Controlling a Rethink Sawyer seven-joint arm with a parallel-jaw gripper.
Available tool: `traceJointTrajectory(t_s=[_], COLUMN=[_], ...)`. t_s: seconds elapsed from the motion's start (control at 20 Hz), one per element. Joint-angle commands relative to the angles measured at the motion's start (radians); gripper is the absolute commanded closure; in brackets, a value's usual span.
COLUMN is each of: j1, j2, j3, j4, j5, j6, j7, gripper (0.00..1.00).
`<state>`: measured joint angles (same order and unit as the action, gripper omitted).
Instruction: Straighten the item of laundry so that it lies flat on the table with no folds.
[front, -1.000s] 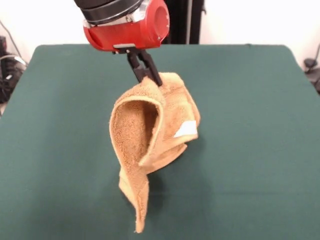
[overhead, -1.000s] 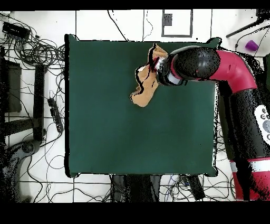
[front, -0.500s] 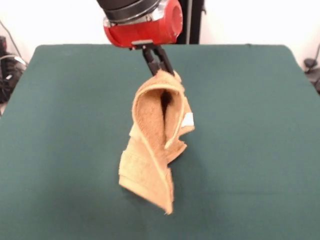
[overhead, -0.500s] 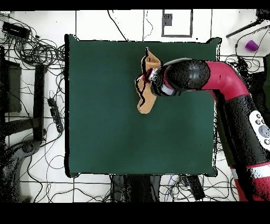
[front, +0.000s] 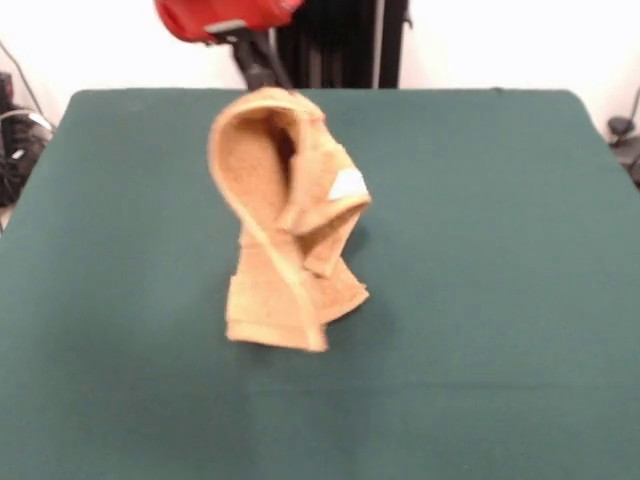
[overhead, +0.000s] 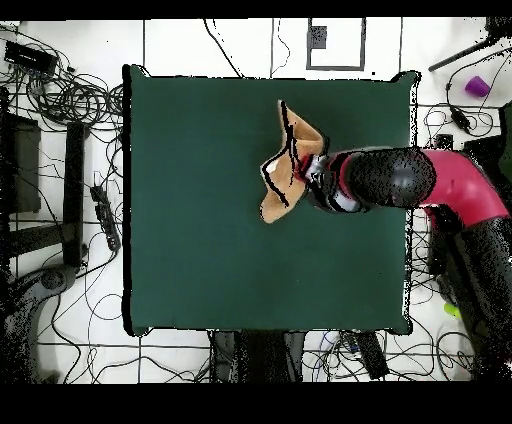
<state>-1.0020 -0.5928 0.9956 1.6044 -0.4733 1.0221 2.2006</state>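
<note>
One towel (front: 285, 215), one hand (front: 262, 72), and the whole move turns on how the cloth hangs from that hand. In the front view the hand comes in at the top, left of centre, and pinches the towel's top fold; the cloth drops straight down and toward the near side from it. Judging by the lifted cloth, the hand is clamped on the towel, though the fingertips are buried in the fold and can't be seen directly.

The towel is rolled into a hooded loop at the top, with the white label (front: 348, 185) on its right flank. Its long axis runs top to bottom in this view. The lower border end (front: 275, 325) hangs in the air, well clear of the green surface (front: 500, 300), roughly mid-table.

My read: once the trailing end is down, dragging the held edge away along the long axis should unroll it, but the doubled layers could stay folded.

View differences:
- The front view shows the hang, the loop, the label and the height off the surface.
- The overhead view shows the plan position: towel (overhead: 283, 165) toward the far half of the surface (overhead: 200, 250), right of centre, with the arm (overhead: 400, 182) reaching in from the right. No hang height there, and the hand is mostly hidden by the wrist.
</note>
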Motion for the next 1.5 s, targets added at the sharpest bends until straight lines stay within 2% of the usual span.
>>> traceJointTrajectory(t_s=[0.05,0.2,0.5,0.75,0.9,1.1,1.25,1.5], j1=[-0.051,-0.08,-0.069,-0.078,-0.09,-0.107,-0.145,-0.193], j2=[0.084,0.17,0.339,0.451,0.457,0.415,0.351,0.311], j3=[0.039,0.014,-0.036,-0.07,-0.088,-0.096,-0.071,-0.053], j4=[0.114,0.041,-0.151,-0.175,-0.13,-0.066,0.035,0.097], j5=[-0.086,-0.134,-0.19,-0.218,-0.242,-0.228,-0.201,-0.193], j6=[-0.013,0.014,0.067,-0.004,-0.072,-0.049,-0.047,-0.037], j7=[-0.484,-0.567,-0.736,-0.789,-0.755,-0.72,-0.667,-0.685], gripper=[1.0,1.0,1.0,1.0,1.0,1.0,1.0,1.0])
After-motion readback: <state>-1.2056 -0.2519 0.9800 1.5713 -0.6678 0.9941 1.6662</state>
